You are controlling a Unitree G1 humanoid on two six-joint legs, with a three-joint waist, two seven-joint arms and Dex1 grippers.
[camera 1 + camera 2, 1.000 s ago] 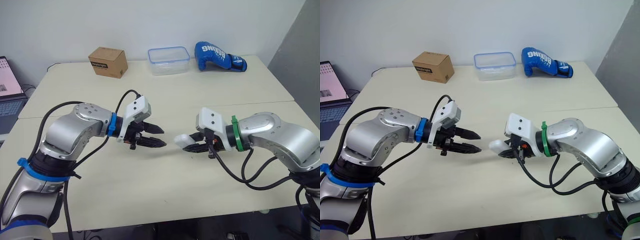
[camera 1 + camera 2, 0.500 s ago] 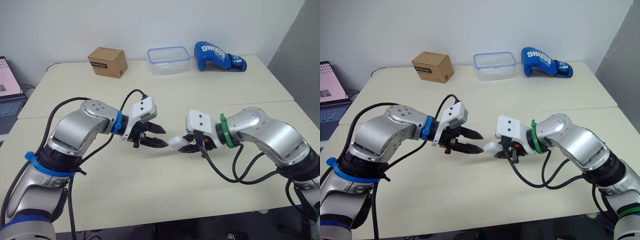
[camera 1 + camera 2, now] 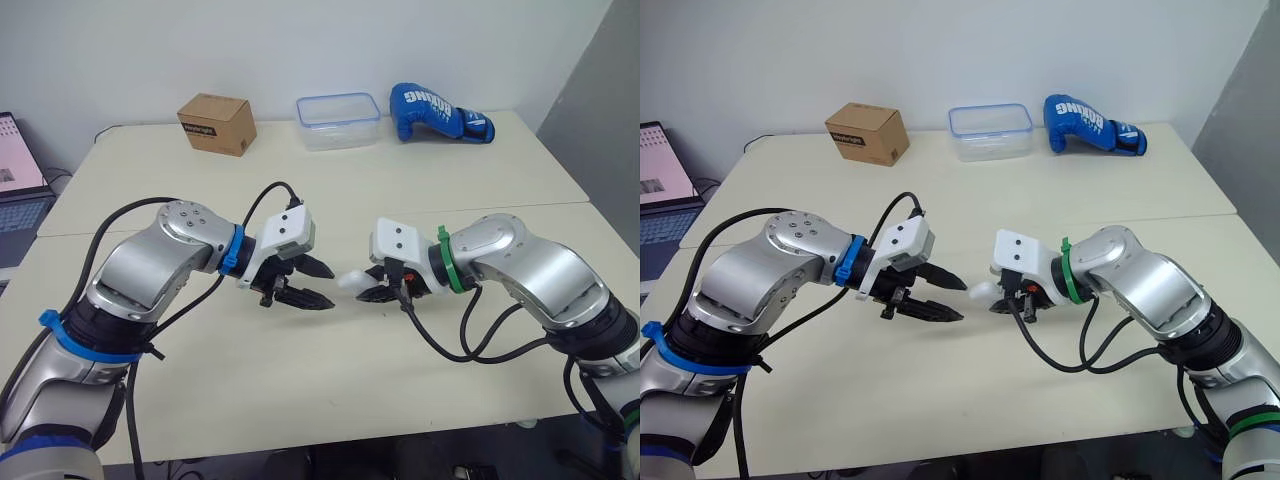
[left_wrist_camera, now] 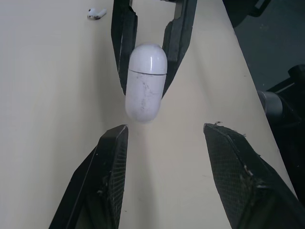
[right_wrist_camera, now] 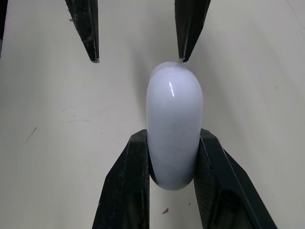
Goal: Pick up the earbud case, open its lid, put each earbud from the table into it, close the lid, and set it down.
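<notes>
The white earbud case [image 5: 174,124] has its lid closed and hangs well above the table, with my right gripper [image 3: 368,286] shut on its lidded end. Its bottom end points at my left gripper [image 3: 330,288], which is open, its two fingertips [image 5: 190,28] just short of the case, one on either side. In the left wrist view the case [image 4: 145,83] sits between the right gripper's black fingers [image 4: 125,43], beyond my own spread fingers [image 4: 112,176]. One white earbud [image 4: 96,13] lies on the table past the case.
Along the table's far edge stand a cardboard box [image 3: 216,124], a clear plastic container [image 3: 337,120] and a blue boxing glove [image 3: 438,113]. A laptop [image 3: 20,190] sits off the table's left side. A seam [image 3: 560,204] crosses the tabletop.
My right gripper brought the case leftward toward the middle. My left gripper closed in on it, and its fingers have spread wider around the case's tip.
</notes>
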